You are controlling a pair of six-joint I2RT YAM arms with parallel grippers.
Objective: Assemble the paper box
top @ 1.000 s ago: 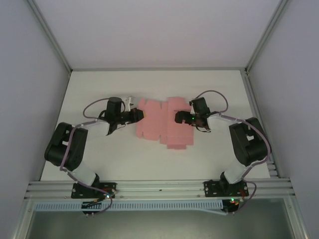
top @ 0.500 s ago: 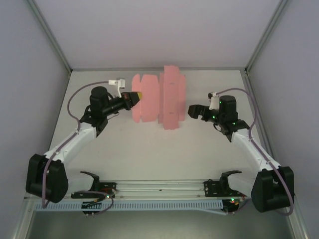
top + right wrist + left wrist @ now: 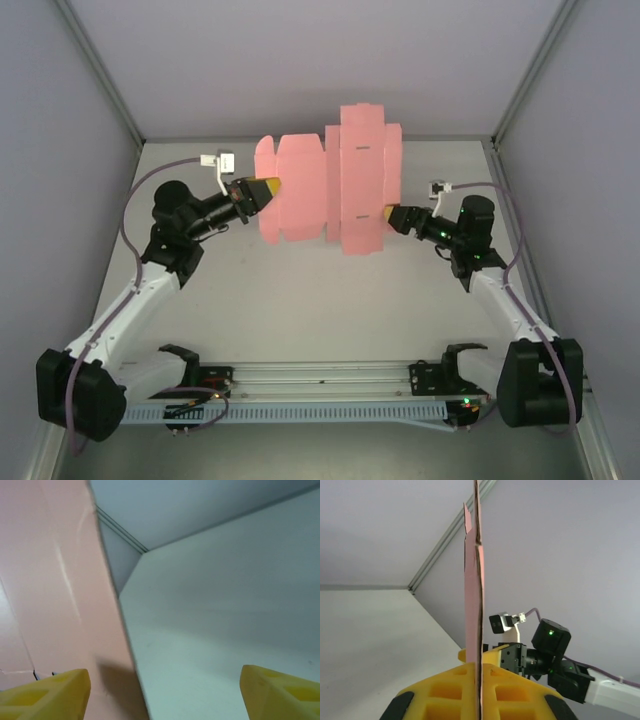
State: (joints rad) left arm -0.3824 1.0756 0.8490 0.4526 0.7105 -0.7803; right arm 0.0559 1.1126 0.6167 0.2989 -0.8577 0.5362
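Since half a second ago the paper box (image 3: 330,185) has risen, and the right gripper (image 3: 392,215) has reached its 3 o'clock edge. Progress, as I judge it, is early: the sheet is lifted but flat, with every fold left. Left gripper (image 3: 268,188) is clamped on the 9 o'clock edge. Right jaws gape with the sheet edge between them, contact unclear.

black-and-white arms (image 3: 135,305), yellow fingertips (image 3: 445,695), lilac cables (image 3: 135,190)
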